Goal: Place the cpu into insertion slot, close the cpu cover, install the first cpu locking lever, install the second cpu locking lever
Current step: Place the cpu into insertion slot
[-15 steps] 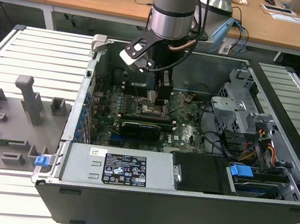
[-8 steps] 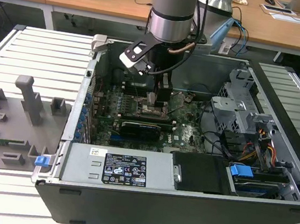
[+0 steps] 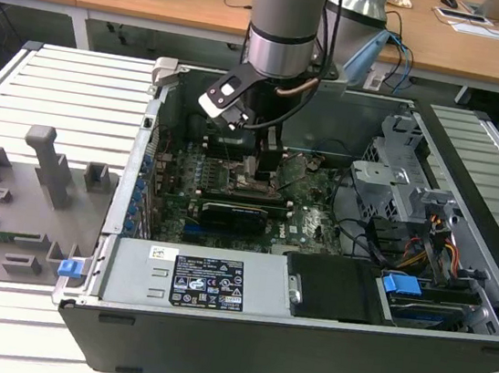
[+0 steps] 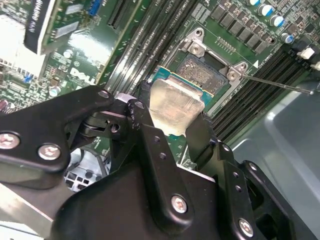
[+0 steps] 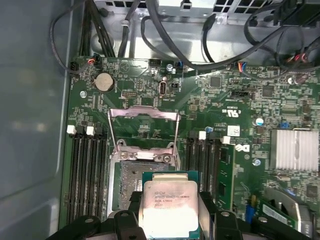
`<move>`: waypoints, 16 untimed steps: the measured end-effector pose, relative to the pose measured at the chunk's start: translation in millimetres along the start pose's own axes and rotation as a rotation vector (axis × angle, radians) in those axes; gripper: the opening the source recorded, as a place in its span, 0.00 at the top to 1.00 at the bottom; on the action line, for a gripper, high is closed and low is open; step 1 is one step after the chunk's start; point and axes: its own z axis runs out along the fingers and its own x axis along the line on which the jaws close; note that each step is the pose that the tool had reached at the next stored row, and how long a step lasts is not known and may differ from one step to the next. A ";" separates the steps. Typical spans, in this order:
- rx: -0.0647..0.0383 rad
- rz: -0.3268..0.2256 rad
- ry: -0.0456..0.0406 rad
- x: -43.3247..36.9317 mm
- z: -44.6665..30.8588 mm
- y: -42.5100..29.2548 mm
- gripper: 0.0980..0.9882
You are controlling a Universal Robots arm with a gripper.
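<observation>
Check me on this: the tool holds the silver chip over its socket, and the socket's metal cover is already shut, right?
Not quite. The cpu cover is open, swung back off the insertion slot, as the first wrist view shows. The rest is right: the tool holds the cpu over the slot.

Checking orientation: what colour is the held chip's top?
Silver-grey metal on the small square cpu, clearest in first wrist view.
</observation>
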 end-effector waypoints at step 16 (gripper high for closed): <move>0.000 0.006 0.0020 6.4 10.8 -0.4 0.52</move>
